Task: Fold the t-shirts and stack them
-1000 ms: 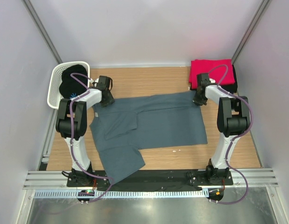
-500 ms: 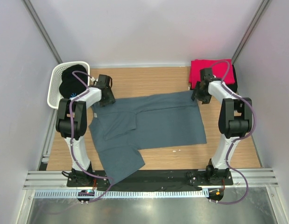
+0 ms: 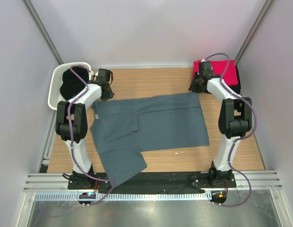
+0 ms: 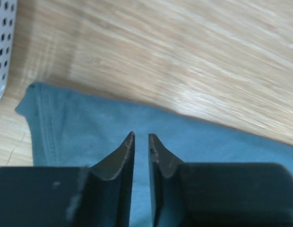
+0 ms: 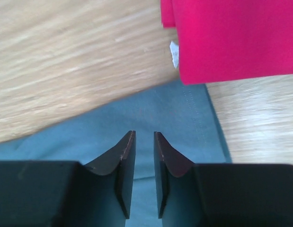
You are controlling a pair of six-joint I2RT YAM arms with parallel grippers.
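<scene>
A large slate blue-grey t-shirt lies spread flat across the wooden table, one sleeve hanging toward the near edge. My left gripper hovers just over its far left corner. In the left wrist view the left gripper stands narrowly open above the t-shirt cloth, nothing between its fingers. My right gripper hovers at the far right corner. In the right wrist view it is also narrowly open and empty over the cloth. A folded red t-shirt lies at the back right.
A white perforated basket stands at the back left with black t-shirts in it. A dark garment shows under the red one. Grey walls close in both sides and the back.
Both grippers rose from the blue-grey shirt's far corners and drew back toward the far wall. The shirt's far edge now lies flat. The jaws opened, then narrowed.
</scene>
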